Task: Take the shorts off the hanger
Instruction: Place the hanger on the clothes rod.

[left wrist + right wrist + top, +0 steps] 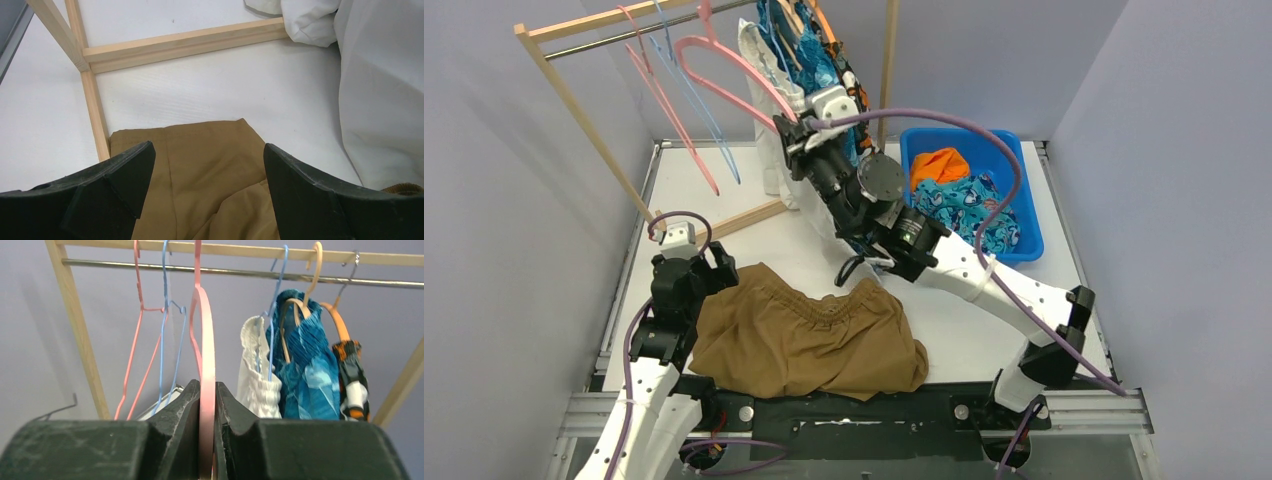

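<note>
- 6 to 7 o'clock, nearest: the brown shorts lie crumpled on the white tabletop, off any hanger, with their lower fold at the near edge.
- 8 o'clock: the left tool hangs just over the shorts' left corner, its jaws wide apart and holding nothing. The rack's foot bar lies beyond it.
- 4 to 5 o'clock: bare tabletop runs from the shorts to the right rail. Grey walls close in on the left, right and far sides.
- Centre: the right arm slants up toward 12 o'clock. The right tool is clamped tight on the rim of a bare pink hanger that hooks over the rod.
- 2 o'clock: a blue bin holds the orange shorts and the shark shorts.
- 11 to 12 o'clock, farthest: the wooden rack.
  - Left of the tool hang two bare thin hangers, one pink and one blue.
  - Right of the tool, on hangers, are the white shorts just beside it, then the blue shorts, then the camo shorts.
</note>
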